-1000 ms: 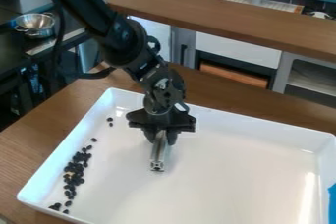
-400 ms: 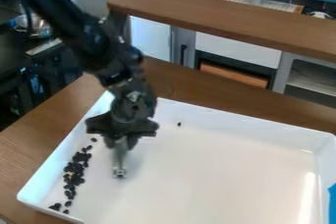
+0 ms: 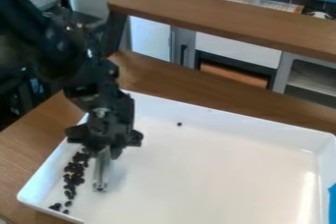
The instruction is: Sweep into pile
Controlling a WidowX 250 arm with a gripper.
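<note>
**Bar Beside the Beans, One Straggler Wide of the Pack!**

Here we are at the left of the view, and my claw [image 3: 107, 150] is closed down on a metal bar [image 3: 100, 173], fingers in against its sides, the free end angled toward the floor of the white tray [image 3: 223, 169]. And there's the crowd: dark beans [image 3: 73, 173] strung out in a ragged line, between my bar and the tray's left wall, with a lone bean [image 3: 179, 124] well apart, up near the far wall!

Now the danger. I can't tell whether that bar tip touches the floor; ride too high and it skims clean over the beans, press too hard and the bar could twist in my grip or shove the tray along the tabletop [image 3: 29, 142]. Only a narrow edge to sweep with, too, so beans may slip round either side. Push fast against that wall and some could roll, or get pinned in the corner. And the straggler? Chase it with a crooked stroke and it may skitter off, leaving the pile one short!
</note>
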